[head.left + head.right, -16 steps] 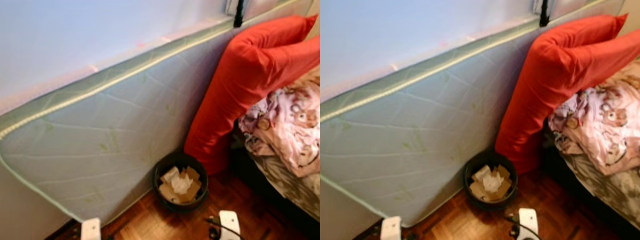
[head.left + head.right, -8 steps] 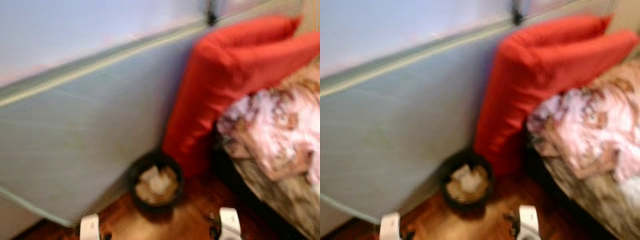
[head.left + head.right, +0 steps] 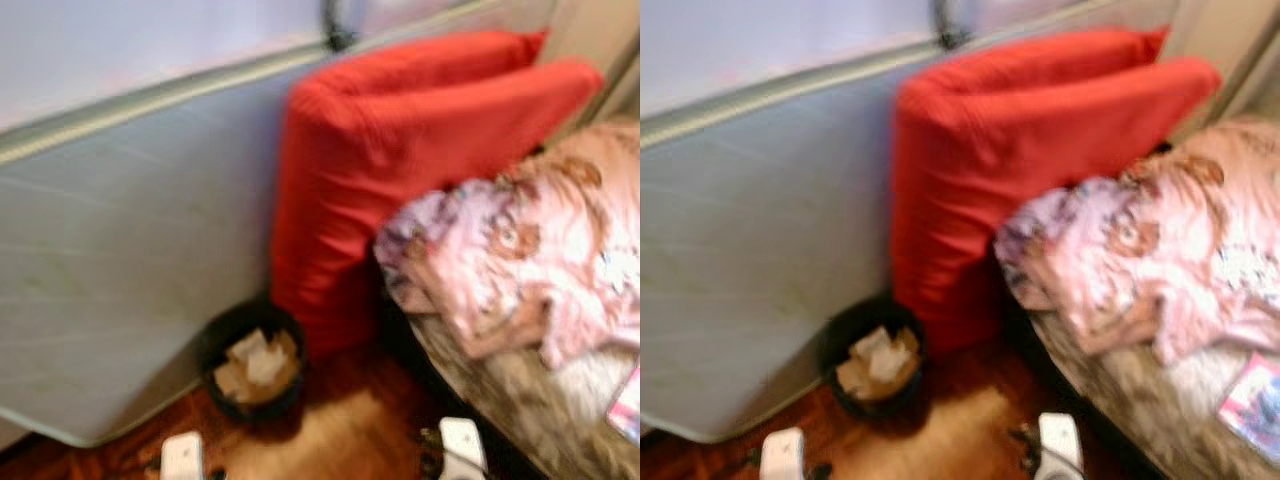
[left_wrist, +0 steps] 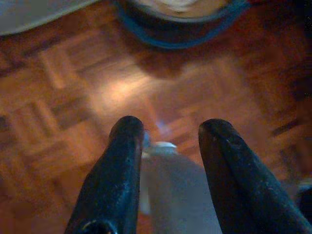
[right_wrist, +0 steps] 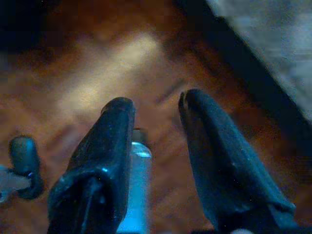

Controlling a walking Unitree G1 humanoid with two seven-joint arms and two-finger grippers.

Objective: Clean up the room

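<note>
A blurred bedroom scene seen from above. A small black wastebasket [image 3: 252, 362] holding crumpled paper and cardboard scraps [image 3: 255, 362] stands on a wooden parquet floor [image 3: 340, 430]. It sits at the foot of a pale grey mattress [image 3: 130, 250] propped on its edge against the wall, and just beside a large red cushion [image 3: 400, 170] that leans upright between the mattress and a bed [image 3: 530, 400]. On the bed lies a rumpled pink blanket [image 3: 520, 250] printed with bears, and a pink and blue booklet [image 3: 1255, 405] rests near the bed's near edge.

Both arms hang low in front of the robot, over the floor. In the left wrist view the left gripper [image 4: 168, 131] has its two black fingers spread apart with nothing between them; the wastebasket's dark rim [image 4: 180, 27] is ahead of the fingertips, near but apart from them. In the right wrist view the right gripper [image 5: 156, 109] also has its fingers spread and empty, over bare parquet, with the dark edge of the bed just beyond it.
</note>
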